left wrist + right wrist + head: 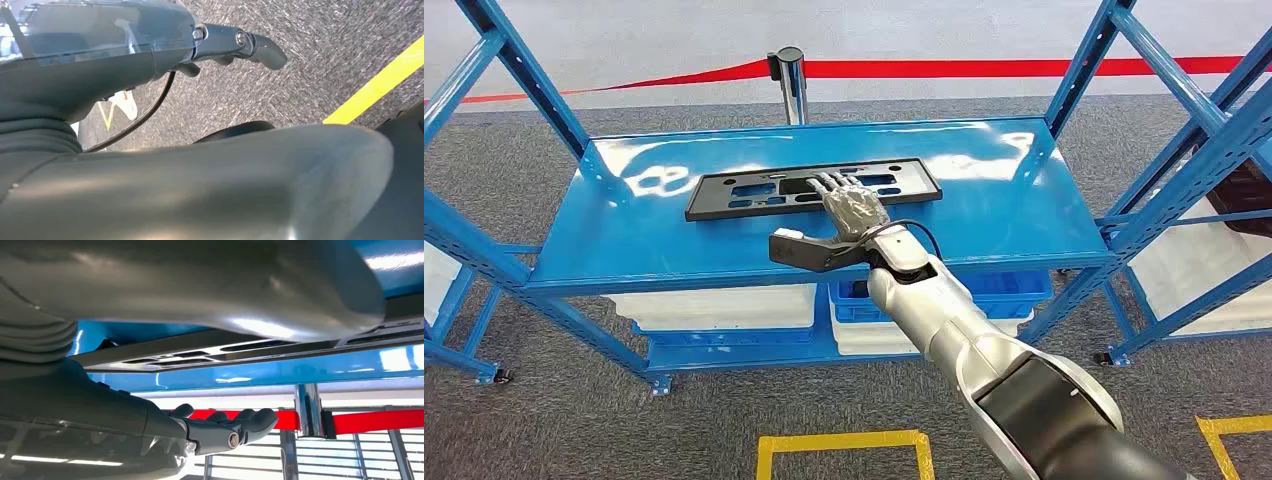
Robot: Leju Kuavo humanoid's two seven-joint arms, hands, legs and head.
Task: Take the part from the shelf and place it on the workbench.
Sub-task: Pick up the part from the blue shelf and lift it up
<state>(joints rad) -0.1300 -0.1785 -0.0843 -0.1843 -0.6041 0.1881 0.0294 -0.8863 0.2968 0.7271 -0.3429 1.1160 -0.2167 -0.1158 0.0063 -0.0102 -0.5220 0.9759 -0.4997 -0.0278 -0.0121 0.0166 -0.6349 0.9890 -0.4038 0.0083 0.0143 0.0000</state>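
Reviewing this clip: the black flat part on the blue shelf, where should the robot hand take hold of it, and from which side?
Probably the near long edge of the black part, approached from the robot's side. It lies flat, long and thin on the blue shelf, so a top grab finds little to close on. The right robot hand is spread flat above its middle, gripping nothing; dragging the part to the shelf's front edge might expose that rim.

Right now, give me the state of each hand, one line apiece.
Left hand: holds nothing; fingers curled in, hanging over the floor.
Right hand: open, fingers stretched flat over the black part on the shelf; no grip yet.
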